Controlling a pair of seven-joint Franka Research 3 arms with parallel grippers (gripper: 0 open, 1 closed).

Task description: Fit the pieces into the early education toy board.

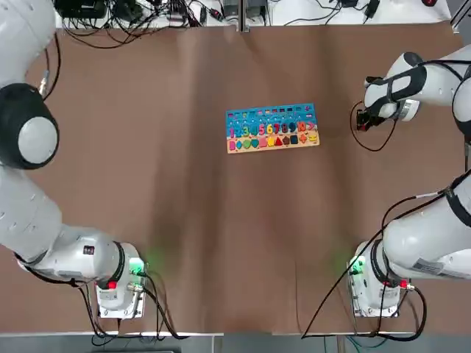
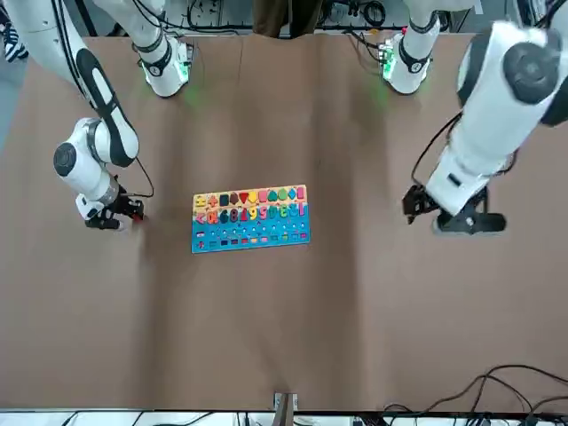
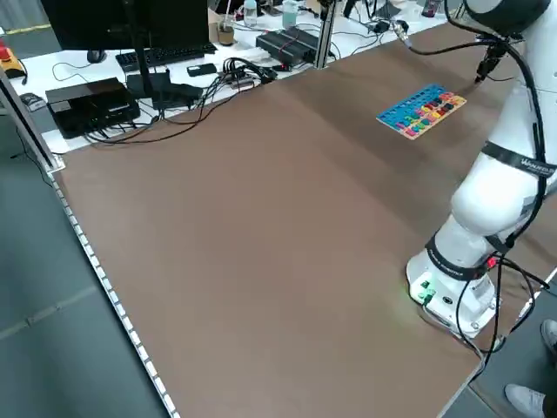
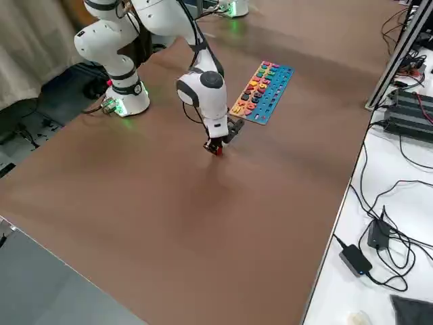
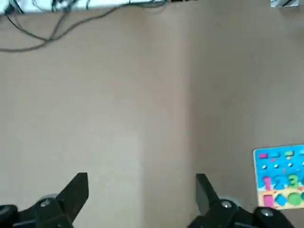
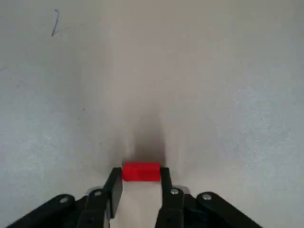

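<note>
The right gripper [image 6: 138, 183] is clamping the red piece [image 6: 141, 172] beside the board [image 1: 271, 126], needing a lift next, while the left gripper [image 5: 141, 197] is hanging wide apart.

The left wrist view cuts the toy board [image 5: 280, 178] off at its edge.

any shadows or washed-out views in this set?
Right wrist view: washed-out pale table, a dark shadow streak just beyond the red piece between the right gripper fingers. Left wrist view: soft, board cut by the frame edge. Top view: faint green glow on the table by the arm bases.
</note>
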